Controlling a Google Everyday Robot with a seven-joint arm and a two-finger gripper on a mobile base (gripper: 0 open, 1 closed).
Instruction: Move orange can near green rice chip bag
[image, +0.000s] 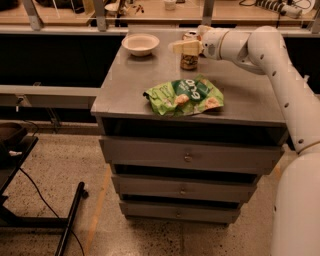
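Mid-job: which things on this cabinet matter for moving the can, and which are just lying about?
In the job:
orange can, at the back of the cabinet top
green rice chip bag, near the front edge
gripper, at the can

Just lying about:
white bowl, back left

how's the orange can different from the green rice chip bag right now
The orange can stands upright; the green rice chip bag lies flat and wrinkled. The can is slim, tan-gold with dark print; the bag is wide, light green with a dark green label. The can is at the back with the gripper at it; the bag lies near the front, untouched. Both share the grey cabinet top.
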